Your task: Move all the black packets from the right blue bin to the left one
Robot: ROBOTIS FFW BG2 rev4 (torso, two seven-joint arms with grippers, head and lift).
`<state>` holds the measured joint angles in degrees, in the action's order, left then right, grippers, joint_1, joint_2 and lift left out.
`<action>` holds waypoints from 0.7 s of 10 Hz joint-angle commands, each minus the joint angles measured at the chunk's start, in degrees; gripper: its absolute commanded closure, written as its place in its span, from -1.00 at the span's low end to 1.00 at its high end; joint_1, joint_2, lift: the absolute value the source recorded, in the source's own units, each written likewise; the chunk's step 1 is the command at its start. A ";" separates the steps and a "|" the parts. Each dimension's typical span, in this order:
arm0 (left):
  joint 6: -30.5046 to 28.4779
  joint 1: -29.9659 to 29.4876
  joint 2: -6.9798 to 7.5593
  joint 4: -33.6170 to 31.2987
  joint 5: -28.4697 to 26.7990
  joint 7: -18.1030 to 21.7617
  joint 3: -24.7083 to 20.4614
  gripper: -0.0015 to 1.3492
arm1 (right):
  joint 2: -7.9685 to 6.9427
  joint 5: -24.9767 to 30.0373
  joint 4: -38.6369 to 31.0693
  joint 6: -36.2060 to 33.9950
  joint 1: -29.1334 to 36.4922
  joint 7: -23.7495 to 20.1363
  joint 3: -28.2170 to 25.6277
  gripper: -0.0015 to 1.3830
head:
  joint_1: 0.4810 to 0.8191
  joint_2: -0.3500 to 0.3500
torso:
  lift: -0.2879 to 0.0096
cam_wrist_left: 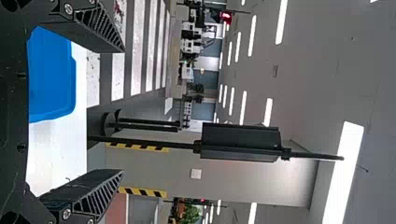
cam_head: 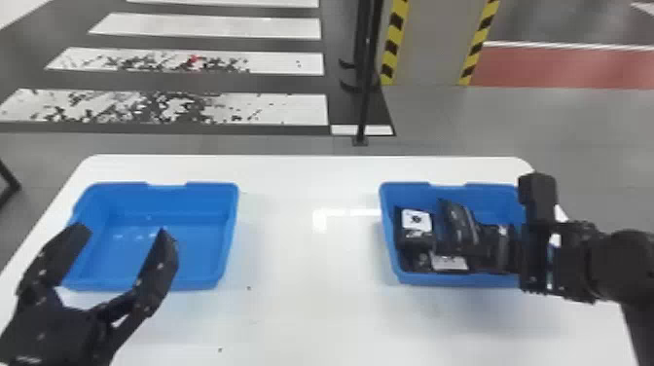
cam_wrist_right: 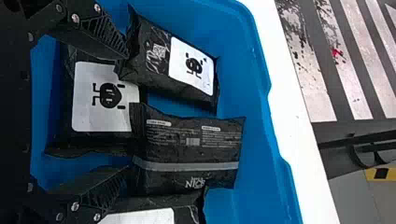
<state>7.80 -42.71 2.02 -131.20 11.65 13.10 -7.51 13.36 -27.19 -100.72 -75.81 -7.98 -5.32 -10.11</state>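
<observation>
The right blue bin (cam_head: 404,187) looks like smooth plastic with a soft sheen. Inside it, the black packets (cam_wrist_right: 187,154) are crinkled, glossy film, and 3 white labels (cam_wrist_right: 191,65) on them look flatter and smoother. Left of it, the left blue bin (cam_head: 165,199) is smooth, lightly shiny plastic. Beneath it, the white tabletop (cam_head: 311,282) is smooth and glossy.

Both bins, left bin (cam_head: 165,200) and right bin (cam_head: 438,279), solid blue on a white table (cam_head: 311,316); my left gripper (cam_head: 122,231) and right gripper (cam_head: 535,243) are black. Packets (cam_wrist_right: 187,156) black, some with a white label (cam_wrist_right: 190,65) carrying a black figure, one with a grey band and pale print. Floor (cam_head: 272,146) grey with white stripes, black-speckled, plus a red patch (cam_head: 559,67); column edging (cam_head: 390,46) yellow/black diagonal.
</observation>
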 commanded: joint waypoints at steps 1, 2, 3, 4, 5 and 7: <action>0.08 0.10 0.00 0.21 0.00 0.08 0.08 -0.83 | 0.00 -1.37 1.37 -1.81 -1.03 0.75 0.63 -0.68 | 0.27 -0.11 | -0.01; 0.08 0.24 0.00 0.50 0.00 0.08 0.19 -0.83 | 0.18 -1.71 2.36 -3.50 -1.73 1.27 1.09 -0.63 | 0.27 -0.10 | -0.01; 0.08 0.38 0.00 0.64 0.00 0.17 0.19 -0.83 | 0.44 -1.83 2.92 -5.33 -2.43 1.80 2.23 -0.55 | 0.27 -0.09 | -0.01; 0.36 0.52 0.00 0.92 0.00 0.17 0.19 -0.83 | 0.53 -1.83 3.62 -5.75 -3.28 1.98 2.92 -0.30 | 0.27 -0.07 | -0.01; 0.64 0.66 0.00 1.34 0.00 0.17 0.42 -0.83 | 0.70 -1.49 3.76 -5.19 -3.56 1.98 3.14 0.16 | 0.27 -0.06 | -0.01; 1.48 0.52 0.00 1.76 0.11 0.17 0.31 -0.83 | 0.26 -2.51 -0.31 0.02 -0.89 3.03 3.26 0.62 | 0.27 -0.06 | -0.01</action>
<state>9.09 -42.14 2.04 -129.54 11.74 13.27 -7.19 13.82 -29.42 -99.48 -77.48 -9.80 -2.38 -6.87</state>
